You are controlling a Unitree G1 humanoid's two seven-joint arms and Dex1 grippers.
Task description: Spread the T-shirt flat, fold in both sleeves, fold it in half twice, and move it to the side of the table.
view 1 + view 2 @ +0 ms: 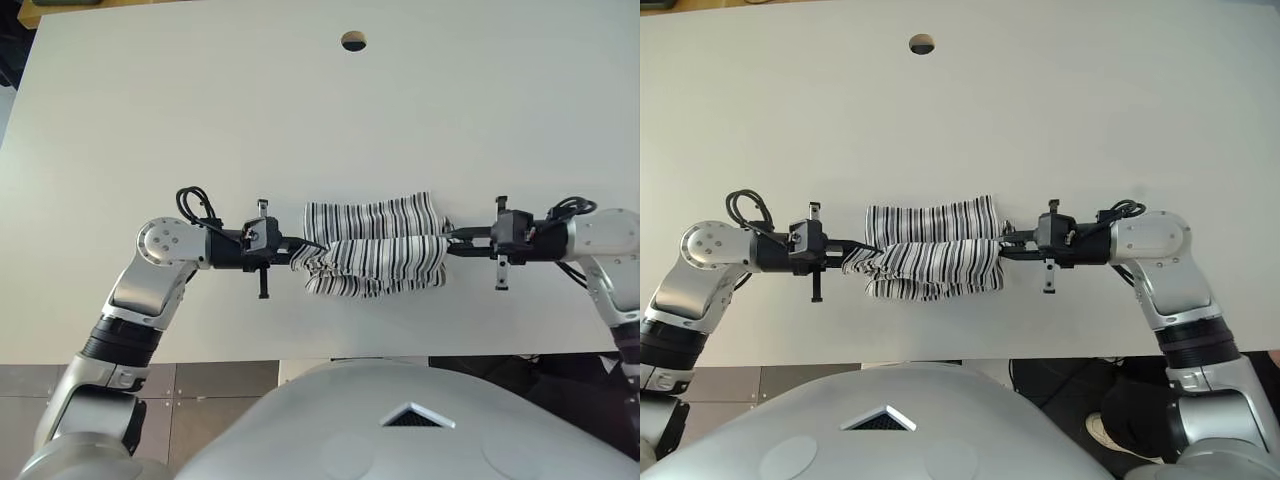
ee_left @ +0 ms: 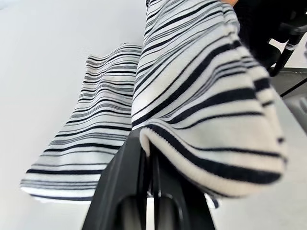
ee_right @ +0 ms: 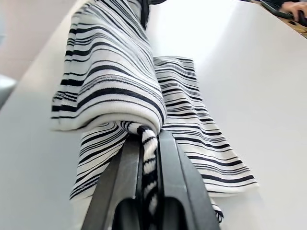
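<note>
Left gripper (image 1: 298, 243) at 9 o'clock, right gripper (image 1: 451, 240) at 3, both clamped on T-shirt (image 1: 375, 252).
Uneven pulling could slip the cloth out.

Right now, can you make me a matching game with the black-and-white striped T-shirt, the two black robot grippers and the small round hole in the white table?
Things:
1. black-and-white striped T-shirt
2. black left gripper
3. black right gripper
4. small round hole in the white table

Places or states:
A. near the table's far side
B. shut on the shirt's right end
C. bunched up, held at both ends
D. shut on the shirt's left end

Pairs: 1-C, 2-D, 3-B, 4-A.
</note>
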